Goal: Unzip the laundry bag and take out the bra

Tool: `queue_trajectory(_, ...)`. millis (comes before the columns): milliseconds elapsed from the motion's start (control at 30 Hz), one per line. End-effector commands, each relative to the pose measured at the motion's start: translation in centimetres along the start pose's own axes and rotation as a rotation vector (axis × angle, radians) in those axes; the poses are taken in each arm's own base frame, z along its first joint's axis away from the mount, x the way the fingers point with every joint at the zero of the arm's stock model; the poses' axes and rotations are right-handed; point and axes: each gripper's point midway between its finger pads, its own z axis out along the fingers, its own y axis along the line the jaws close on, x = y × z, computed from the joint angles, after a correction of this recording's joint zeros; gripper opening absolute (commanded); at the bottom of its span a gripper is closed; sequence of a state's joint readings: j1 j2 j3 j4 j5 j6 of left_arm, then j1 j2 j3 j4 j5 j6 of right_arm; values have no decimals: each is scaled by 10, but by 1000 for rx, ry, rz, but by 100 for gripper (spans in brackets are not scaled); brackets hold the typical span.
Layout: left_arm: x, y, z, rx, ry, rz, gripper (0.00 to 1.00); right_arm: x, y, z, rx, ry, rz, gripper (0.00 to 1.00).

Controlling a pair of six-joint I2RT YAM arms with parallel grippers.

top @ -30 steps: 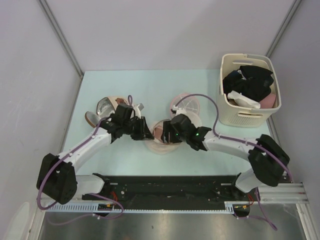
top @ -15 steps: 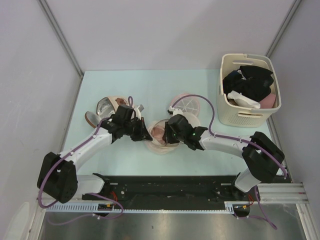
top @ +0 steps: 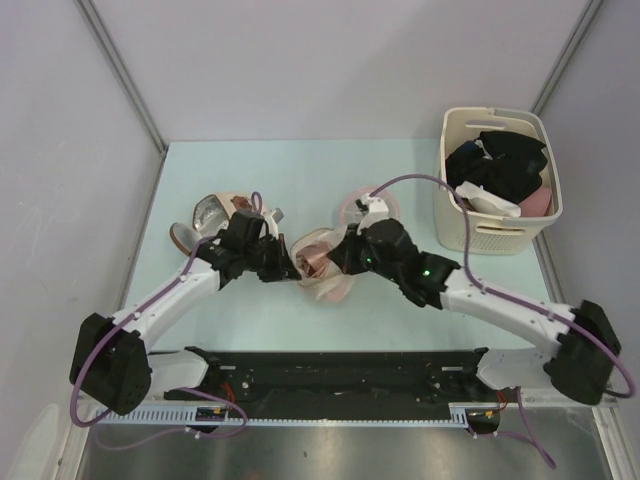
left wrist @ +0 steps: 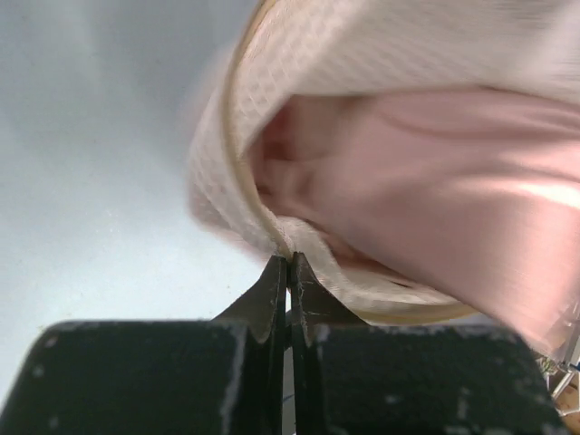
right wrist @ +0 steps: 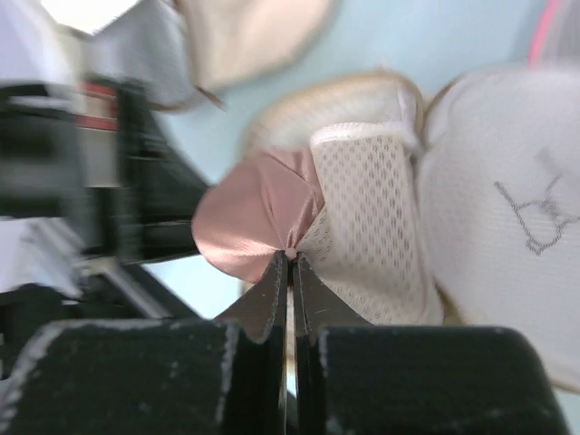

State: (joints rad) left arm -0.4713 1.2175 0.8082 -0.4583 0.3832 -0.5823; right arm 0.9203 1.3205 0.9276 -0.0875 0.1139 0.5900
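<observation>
The laundry bag (top: 325, 280), a cream mesh drum, sits at the middle of the table between both grippers, its mouth gaping. Pink satin of the bra (top: 318, 258) shows inside it. My left gripper (top: 292, 268) is shut on the bag's mesh rim (left wrist: 263, 213), with the bra (left wrist: 435, 181) just behind. My right gripper (top: 340, 256) is shut on a pinch of the bra (right wrist: 254, 217), right beside the mesh wall (right wrist: 367, 208). The bag's domed end with a dark mark (right wrist: 517, 227) lies to the right.
A white basket (top: 495, 235) of black and white clothes stands at the back right. A flat pink disc with white spokes (top: 368, 205) lies behind the right gripper. A beige dome with silver lining (top: 212, 213) lies behind the left arm on the pale blue table (top: 250, 170).
Both grippers have closed, the left on the bag's rim, the right on pink fabric. The right arm has stretched out and swung its elbow right, and the bag has opened and shifted.
</observation>
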Motion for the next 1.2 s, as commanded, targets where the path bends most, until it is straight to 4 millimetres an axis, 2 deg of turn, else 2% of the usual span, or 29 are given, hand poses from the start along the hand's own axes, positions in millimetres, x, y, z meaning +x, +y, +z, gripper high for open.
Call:
queue_trajectory(0,-7,-3,-1,-5,-11,51,0,-65,41,-50,-147,-201,1,0)
queue_trajectory(67,-8,-4,-1,-1,-10,46,0,-68,41,-55,-155,-204,2,0)
queue_trajectory(167,-10,-7,-2,5,-18,46,0,-57,27,-45,-105,-155,6,0)
queue_trajectory(233,-12,-10,-5,12,-23,46,0,-40,17,-34,-64,-97,5,0)
queue_trajectory(400,-21,-31,-21,74,-62,51,0,-6,7,-19,-46,-14,2,0)
queue_trajectory(467,-25,-41,-31,102,-90,58,0,1,6,-16,-43,15,6,27)
queue_trajectory(533,-28,-49,-38,130,-105,60,0,-2,8,-18,-50,2,0,50)
queue_trajectory(633,-32,-55,-44,141,-123,66,0,-8,20,-22,-86,-30,-36,66)
queue_trajectory(667,-33,-55,-44,142,-124,66,1,-7,24,-22,-95,-34,-50,69)
queue_trajectory(733,-31,-54,-43,140,-113,65,0,-8,27,-21,-92,-38,-71,70)
queue_trajectory(800,-29,-53,-40,138,-104,65,0,2,27,-15,-74,-7,-91,70)
queue_trajectory(933,-24,-51,-33,151,-75,52,0,12,16,-3,5,37,-114,59)
queue_trajectory(1067,-17,-44,-26,145,-59,33,0,22,16,9,9,68,-126,52)
queue_trajectory(1167,-16,-43,-25,148,-58,28,0,36,-2,21,86,103,-134,55)
